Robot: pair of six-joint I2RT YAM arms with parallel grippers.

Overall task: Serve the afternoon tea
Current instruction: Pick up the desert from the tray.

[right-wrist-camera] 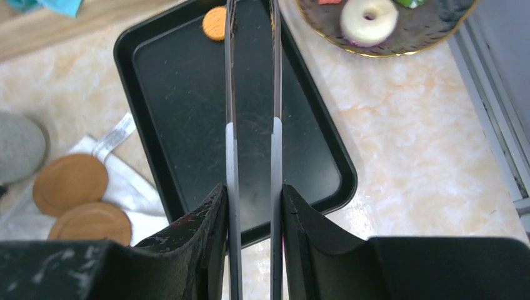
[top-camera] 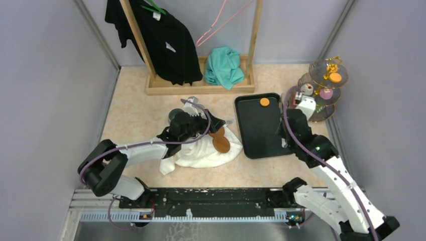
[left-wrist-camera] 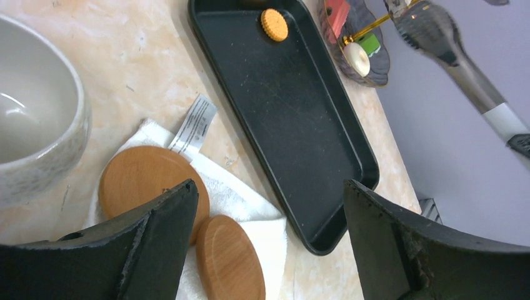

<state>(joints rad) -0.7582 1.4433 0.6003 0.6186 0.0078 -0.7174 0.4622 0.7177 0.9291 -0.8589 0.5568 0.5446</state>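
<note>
Right gripper (right-wrist-camera: 253, 194) is clamping long metal tongs (right-wrist-camera: 252, 94) over one black rectangular tray (right-wrist-camera: 181, 94); left gripper (left-wrist-camera: 269, 206) is hovering wide-open near two round wooden coasters (left-wrist-camera: 147, 181).

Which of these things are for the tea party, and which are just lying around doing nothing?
For the tea: three-tier stand, white doughnut, orange biscuit, grey mug. Helping with it: metal tongs, black tray.

Just lying about: white towel, wooden coasters, black clothes, teal cloth, wooden rack.
</note>
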